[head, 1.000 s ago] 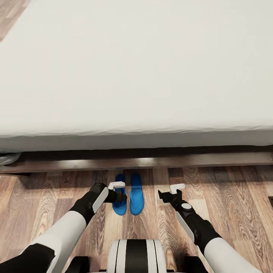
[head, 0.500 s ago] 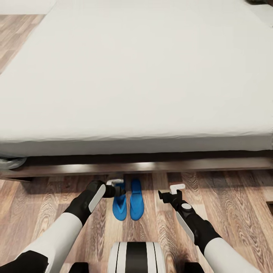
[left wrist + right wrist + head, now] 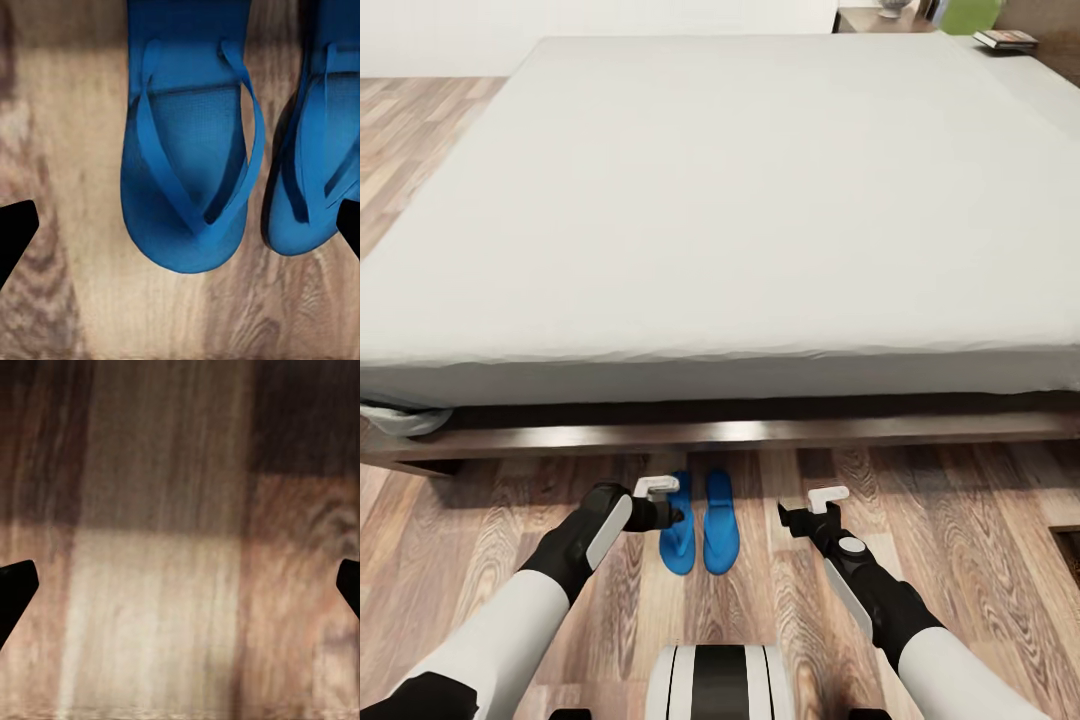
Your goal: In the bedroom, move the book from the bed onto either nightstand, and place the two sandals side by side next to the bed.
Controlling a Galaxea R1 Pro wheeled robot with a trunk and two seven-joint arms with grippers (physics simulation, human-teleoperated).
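Floor (image 3: 960,520): sandals (image 3: 702,522) side by side, under left end effector (image 3: 672,512).

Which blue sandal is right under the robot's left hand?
The sandal on the robot's left, directly under the left gripper. The other sandal lies beside it, nearer the right gripper.

Bright even light, soft shadows, blurry close-ups

A large low bed (image 3: 720,200) with a plain light-grey mattress carries a small thin dark book (image 3: 1005,40), apparently a paperback, at its far right corner. On the brown wood-plank floor (image 3: 960,500), two bright blue flat sandals (image 3: 700,520) lie side by side just beside the bed's near edge.
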